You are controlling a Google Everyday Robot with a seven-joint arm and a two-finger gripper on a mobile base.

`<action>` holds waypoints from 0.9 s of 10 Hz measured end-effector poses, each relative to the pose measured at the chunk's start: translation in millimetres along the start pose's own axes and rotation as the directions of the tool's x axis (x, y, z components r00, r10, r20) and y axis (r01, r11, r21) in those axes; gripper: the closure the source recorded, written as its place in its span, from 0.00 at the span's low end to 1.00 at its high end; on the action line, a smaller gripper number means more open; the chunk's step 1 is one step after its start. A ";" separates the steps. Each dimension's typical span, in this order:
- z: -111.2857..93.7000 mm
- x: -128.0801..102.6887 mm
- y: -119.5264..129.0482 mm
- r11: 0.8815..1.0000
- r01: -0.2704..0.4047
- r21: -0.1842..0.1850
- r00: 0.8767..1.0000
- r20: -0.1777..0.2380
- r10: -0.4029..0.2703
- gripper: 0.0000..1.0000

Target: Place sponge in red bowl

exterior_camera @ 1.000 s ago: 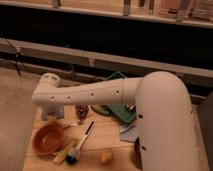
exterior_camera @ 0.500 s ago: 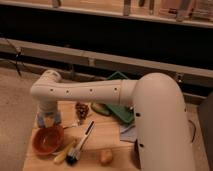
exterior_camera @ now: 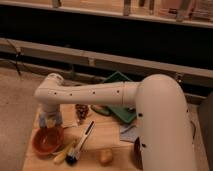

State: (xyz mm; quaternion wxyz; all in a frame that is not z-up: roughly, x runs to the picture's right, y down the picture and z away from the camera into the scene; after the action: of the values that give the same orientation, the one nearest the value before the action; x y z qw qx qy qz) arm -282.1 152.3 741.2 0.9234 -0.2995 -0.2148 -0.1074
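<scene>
The red bowl is a round, shallow orange-red bowl at the front left of the wooden table. My gripper hangs down at a slight tilt from the white wrist, just above the bowl's far rim. I cannot make out the sponge; it may be hidden at the gripper. The large white arm fills the right side of the view.
A black-handled brush and a yellow object lie right of the bowl. A tan potato-like lump sits at the front. A brown cone-like object, a green tray and a grey-blue cloth lie further back.
The gripper has come down a little, closer over the red bowl. Nothing on the table has moved.
</scene>
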 end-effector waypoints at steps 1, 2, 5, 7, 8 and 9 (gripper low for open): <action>-0.2 -2.6 0.9 1.000 0.008 -0.024 1.000 0.002 -0.008 1.00; 0.6 -5.5 4.7 0.999 0.011 -0.048 1.000 0.001 -0.011 1.00; 11.1 3.2 9.4 1.000 0.002 -0.023 1.000 0.006 -0.002 1.00; 7.4 4.0 9.2 1.000 -0.003 -0.031 1.000 0.002 0.003 1.00; 6.5 5.1 10.9 0.999 -0.003 -0.037 1.000 0.001 0.003 0.98; 7.4 5.0 12.0 0.999 -0.001 -0.037 1.000 0.001 0.001 0.93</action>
State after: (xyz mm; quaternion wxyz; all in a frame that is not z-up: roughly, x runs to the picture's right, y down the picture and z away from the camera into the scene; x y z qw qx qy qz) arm -276.3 166.0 742.8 0.9176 -0.3167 -0.2131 -0.1106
